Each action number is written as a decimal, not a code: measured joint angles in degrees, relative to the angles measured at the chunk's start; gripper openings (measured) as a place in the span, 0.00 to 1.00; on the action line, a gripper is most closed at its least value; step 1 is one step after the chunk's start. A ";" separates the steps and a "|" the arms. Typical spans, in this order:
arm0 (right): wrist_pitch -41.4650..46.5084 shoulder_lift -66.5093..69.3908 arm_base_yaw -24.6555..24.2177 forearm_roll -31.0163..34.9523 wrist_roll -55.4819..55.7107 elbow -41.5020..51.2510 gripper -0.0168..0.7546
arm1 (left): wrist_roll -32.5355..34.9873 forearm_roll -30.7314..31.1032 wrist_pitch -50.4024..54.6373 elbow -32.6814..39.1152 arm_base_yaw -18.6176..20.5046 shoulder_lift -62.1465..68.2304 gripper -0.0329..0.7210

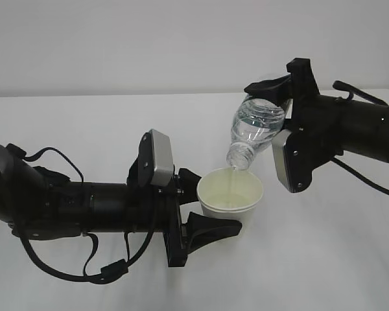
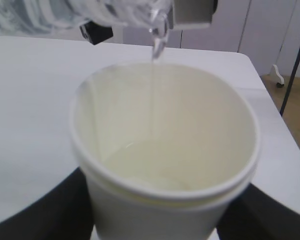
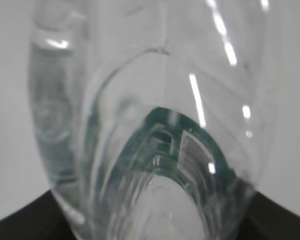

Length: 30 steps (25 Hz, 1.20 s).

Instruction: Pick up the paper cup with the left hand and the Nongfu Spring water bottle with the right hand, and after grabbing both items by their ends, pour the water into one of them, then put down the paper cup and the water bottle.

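My left gripper is shut on the white paper cup and holds it upright just above the table. In the left wrist view the paper cup fills the frame between black fingers. My right gripper is shut on the base end of the Nongfu Spring water bottle. The bottle is tilted neck-down over the cup's rim, and a thin stream of water falls into the cup. Some water lies at the cup's bottom. The bottle fills the right wrist view, its green label showing.
The white table runs back to a pale wall. In the left wrist view the table's far right corner gives way to a floor with a black cable.
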 joint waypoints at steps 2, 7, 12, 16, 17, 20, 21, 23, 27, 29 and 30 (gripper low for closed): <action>0.00 0.00 0.00 0.00 0.00 0.00 0.61 | 0.00 0.00 0.00 0.00 0.00 0.00 0.67; 0.00 0.00 0.00 0.00 0.00 0.00 0.61 | -0.02 0.00 0.00 0.00 0.00 0.00 0.67; -0.09 0.00 0.00 0.00 0.00 0.00 0.61 | -0.12 0.00 0.00 0.00 0.00 0.00 0.67; -0.09 0.00 0.00 0.00 0.00 0.00 0.61 | -0.12 0.00 0.00 0.00 0.00 0.00 0.67; -0.09 0.00 0.00 0.00 0.00 0.00 0.61 | -0.12 0.00 0.00 0.00 0.00 0.00 0.67; -0.09 0.00 0.00 0.00 0.00 0.00 0.61 | -0.12 0.00 0.00 0.00 0.00 0.00 0.67; -0.09 0.00 0.00 0.00 0.00 0.00 0.61 | -0.12 0.00 0.00 0.00 0.00 0.00 0.67; -0.09 0.00 0.00 0.00 0.00 0.00 0.61 | -0.12 0.00 0.00 0.00 0.00 0.00 0.67; -0.09 0.00 0.00 0.00 0.00 0.00 0.61 | -0.12 0.11 0.00 0.00 0.00 0.00 0.67; -0.09 0.00 0.00 0.00 0.00 0.00 0.61 | -0.12 0.19 0.00 0.00 0.00 0.00 0.67; -0.09 0.00 0.00 0.00 0.00 0.00 0.61 | -0.15 0.45 0.00 0.00 0.00 0.00 0.66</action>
